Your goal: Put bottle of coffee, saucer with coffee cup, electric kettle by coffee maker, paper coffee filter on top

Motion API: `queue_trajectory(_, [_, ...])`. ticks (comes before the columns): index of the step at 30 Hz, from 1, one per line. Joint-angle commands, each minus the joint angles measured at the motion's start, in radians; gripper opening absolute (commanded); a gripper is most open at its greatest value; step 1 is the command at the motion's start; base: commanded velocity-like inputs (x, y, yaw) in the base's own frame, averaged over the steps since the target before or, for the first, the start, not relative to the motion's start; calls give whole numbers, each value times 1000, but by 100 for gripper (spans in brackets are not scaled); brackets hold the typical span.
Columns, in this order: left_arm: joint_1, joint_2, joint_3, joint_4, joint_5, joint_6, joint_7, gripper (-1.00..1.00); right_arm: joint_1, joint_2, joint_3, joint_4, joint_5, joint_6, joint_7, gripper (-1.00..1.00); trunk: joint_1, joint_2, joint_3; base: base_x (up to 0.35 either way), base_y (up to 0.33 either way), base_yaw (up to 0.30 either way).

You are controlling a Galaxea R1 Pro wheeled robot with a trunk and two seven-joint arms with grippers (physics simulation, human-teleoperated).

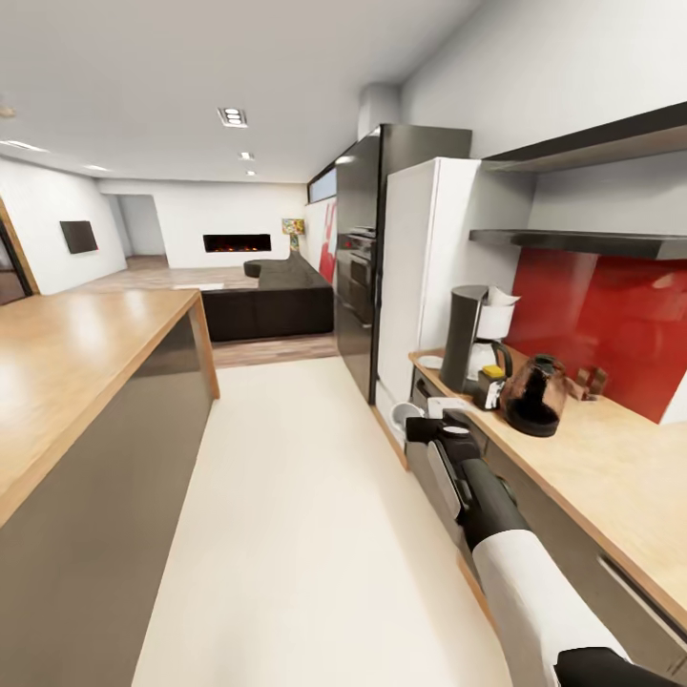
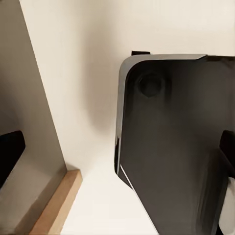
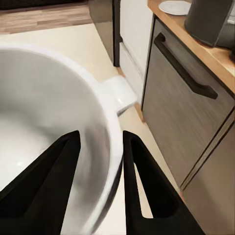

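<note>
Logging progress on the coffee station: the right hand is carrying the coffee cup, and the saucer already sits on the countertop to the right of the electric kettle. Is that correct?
Not quite. The right hand does grip the coffee cup by its rim, but the saucer lies at the countertop's far end, beside the coffee maker, on the opposite side from the electric kettle. The head view shows this.

Pale cream floor (image 2: 88, 73) across upper and middle part of picture. Large glossy black panel (image 2: 176, 147) with rounded corner and thin light rim, lying over floor; round recess (image 2: 151, 84) near its corner; small dark tab (image 2: 141, 52) just past its edge. Grey cabinet face (image 2: 22, 98) on opposite side, tan wooden panel at its end, meeting floor. Black finger (image 2: 10, 152) of left hand at one border, second black finger (image 2: 227, 152) at opposite border, well apart
</note>
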Motion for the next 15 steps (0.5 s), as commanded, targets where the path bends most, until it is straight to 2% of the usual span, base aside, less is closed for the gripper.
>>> queue_trajectory(1, [0,0,7,2,-10,-4,3,100,0,0,1,-1,1,6,-2,-100,1,-1,0,302,172,5])
queue_trajectory(6, [-1,0,7,2,-10,-4,3,100,0,0,1,0,2,5,-2,-100,1,-1,0,311,145,1])
queue_trajectory(15, [0,0,7,2,-10,-4,2,100,0,-1,1,12,5,5,-2,-100,1,-1,0,331,75,0])
